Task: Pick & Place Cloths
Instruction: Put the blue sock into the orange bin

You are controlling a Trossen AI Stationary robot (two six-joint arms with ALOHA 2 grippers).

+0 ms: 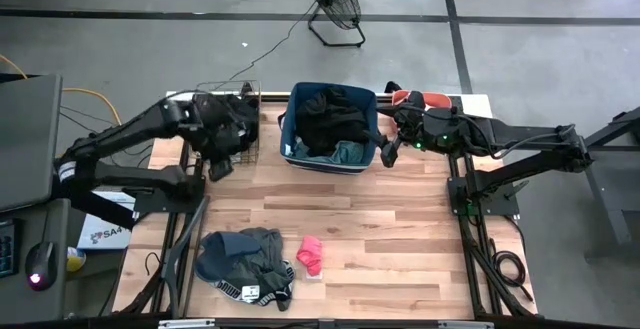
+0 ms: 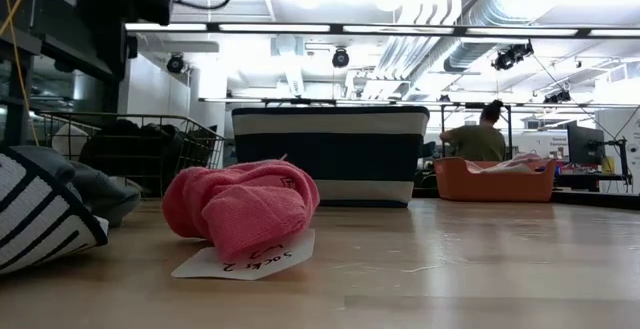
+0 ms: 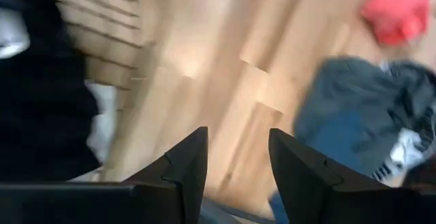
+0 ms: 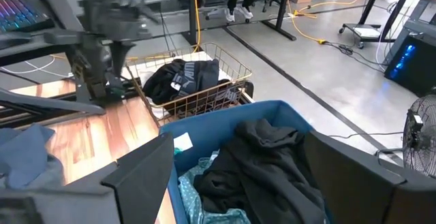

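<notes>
Black cloths (image 1: 232, 119) lie in a wire basket (image 4: 204, 94) at the table's far left. More black cloths (image 1: 330, 114) and a teal one (image 1: 350, 152) fill the blue bin (image 1: 293, 134). A grey, blue and striped pile (image 1: 245, 264) and a bright pink cloth (image 1: 311, 254) lie on the table near its front edge. My left gripper (image 1: 220, 169) hangs by the basket's near side, part open, with bare table between its fingers (image 3: 238, 176). My right gripper (image 1: 390, 152) waits open at the bin's right side (image 4: 238, 183).
A coral tub (image 1: 425, 99) stands at the far right, behind my right arm. A paper tag (image 2: 245, 259) lies under the pink cloth. A person (image 2: 480, 134) sits in the room beyond the table. Bare wood (image 1: 400, 239) stretches across the middle and right.
</notes>
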